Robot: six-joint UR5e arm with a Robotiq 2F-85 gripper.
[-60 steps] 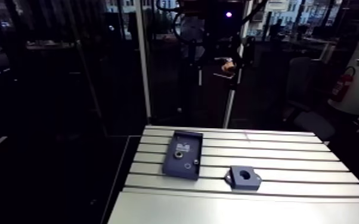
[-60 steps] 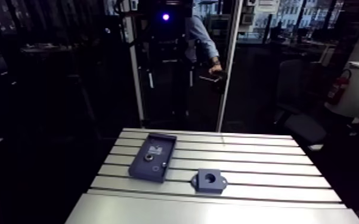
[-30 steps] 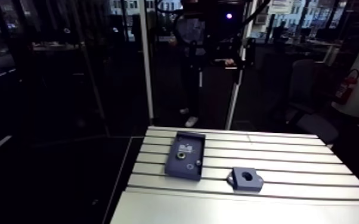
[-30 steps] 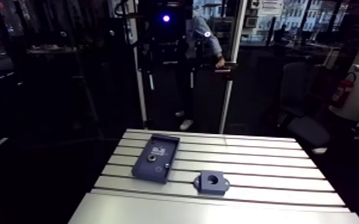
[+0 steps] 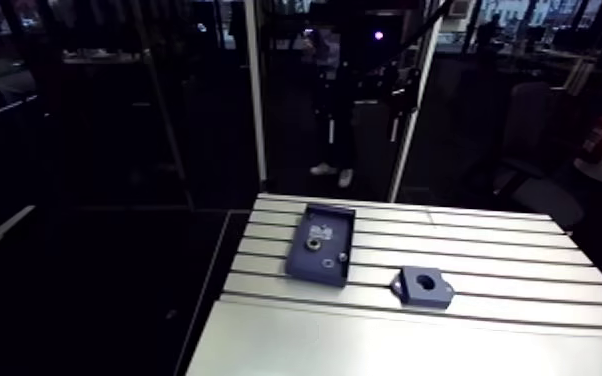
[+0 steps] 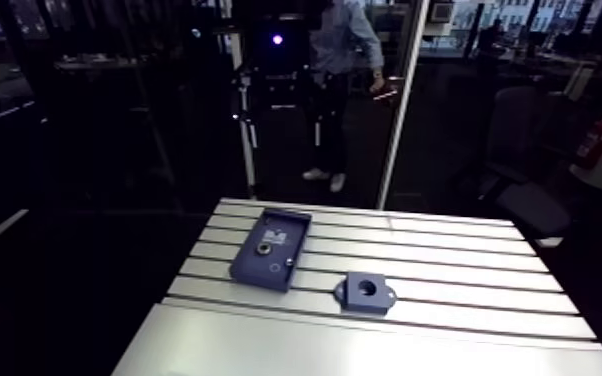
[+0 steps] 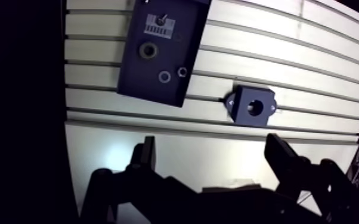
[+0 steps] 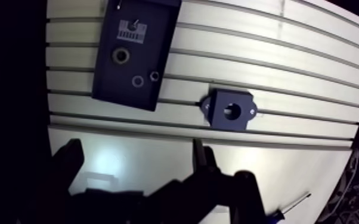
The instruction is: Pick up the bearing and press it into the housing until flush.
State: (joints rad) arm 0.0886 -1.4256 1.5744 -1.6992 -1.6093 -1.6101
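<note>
1. Two jaws stand wide apart with nothing between them, held well above the slotted desk [image 7: 313,71].
2. Housing [image 7: 253,107]: a dark block with a round open bore and two side lugs. It lies flat on the desk ahead of the jaws.
3. Tray [image 7: 152,92]: dark and rectangular, ahead of the jaws and off to one side, near the housing but apart from it.
4. Bearing [image 7: 149,50]: a ring lying flat in the tray, farther from the jaws than two smaller rings [image 7: 164,76]. A white label [image 7: 158,30] lies beyond it.
</note>
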